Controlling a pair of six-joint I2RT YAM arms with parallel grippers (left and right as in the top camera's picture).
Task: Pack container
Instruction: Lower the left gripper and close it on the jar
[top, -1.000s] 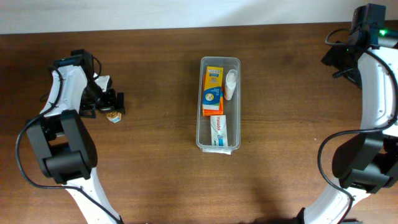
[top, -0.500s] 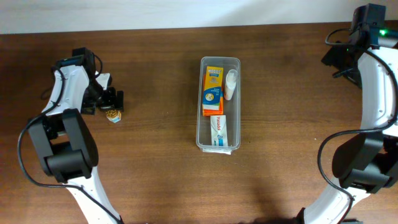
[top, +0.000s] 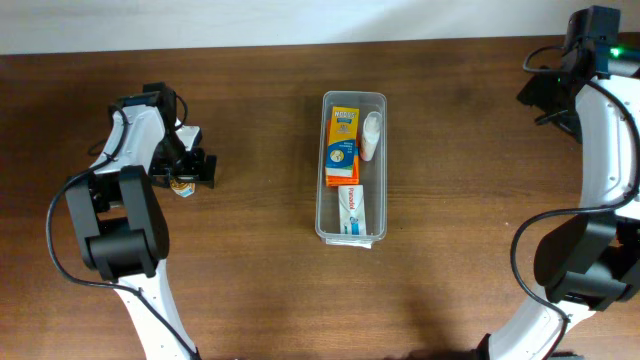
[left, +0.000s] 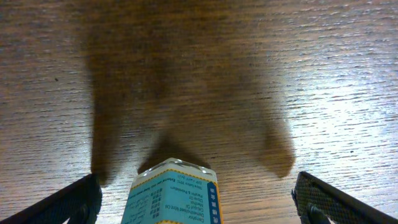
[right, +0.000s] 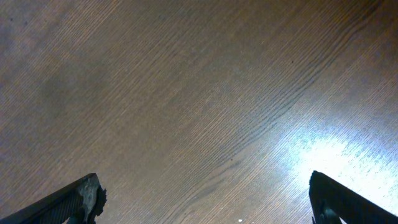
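Jaws spread both sides; container (top: 322, 205) holds four items; one box (left: 174, 194) outside.

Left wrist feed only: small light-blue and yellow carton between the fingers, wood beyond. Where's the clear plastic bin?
Observer: The long clear plastic container lies mid-table, to the right of the left gripper and well apart from it.
Operator: What's in it?
Observer: An orange and a yellow cardboard box, a white bottle-like item beside them, and a white and blue toothpaste box at the near end.
Operator: Right arm?
Observer: The right gripper is open over the bare wooden table, holding nothing.
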